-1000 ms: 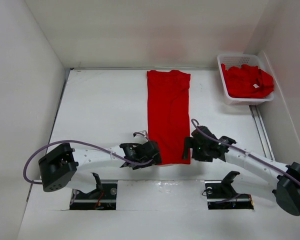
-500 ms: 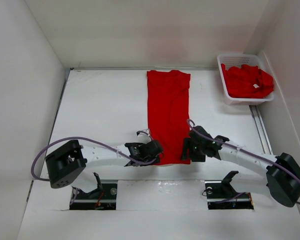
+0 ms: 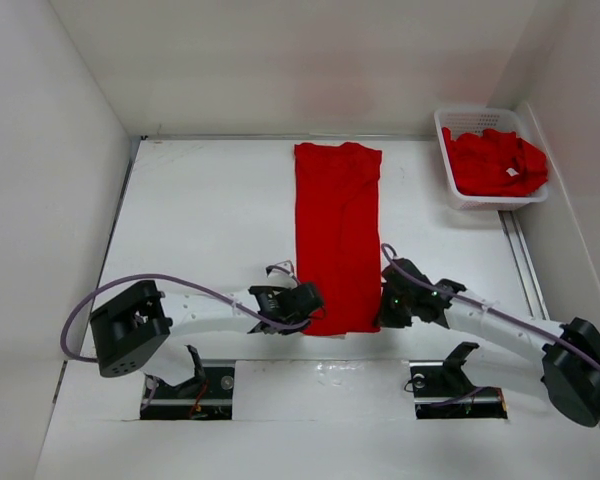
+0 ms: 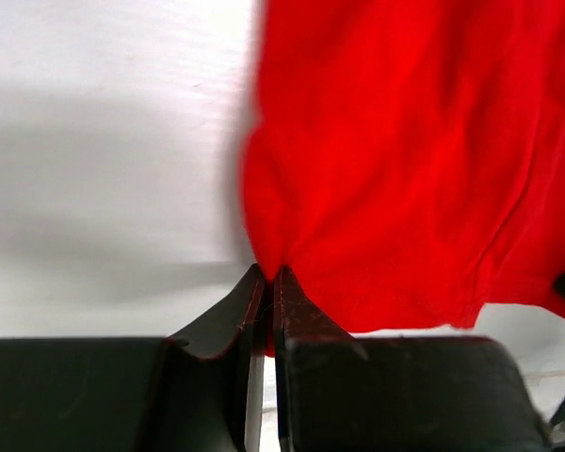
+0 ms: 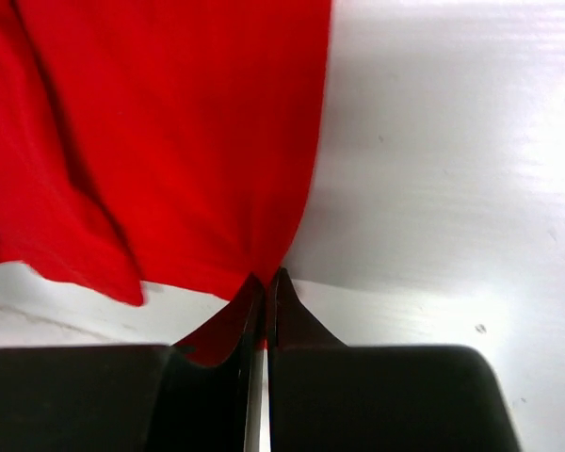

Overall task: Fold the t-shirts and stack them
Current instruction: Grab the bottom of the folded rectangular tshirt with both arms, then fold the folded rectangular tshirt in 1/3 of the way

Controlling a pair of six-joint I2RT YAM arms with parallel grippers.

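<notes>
The left gripper (image 4: 268, 273) and right gripper (image 5: 266, 276) are each pinching, jaws fully closed, a near corner of the t-shirt (image 3: 338, 230). Such thin bites are risking slippage, which would skew the fold.

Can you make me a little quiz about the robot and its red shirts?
1. True or false: the left gripper is shut on a near corner of the long folded bright red cloth t-shirt.
2. Where are the crumpled red shirts? A) in the white slotted plastic basket B) hanging on the wall C) on top of the folded shirt
3. Fill in: the right gripper pinches the folded shirt's near ____ corner.

Key: 1 true; 2 A; 3 right.
</notes>
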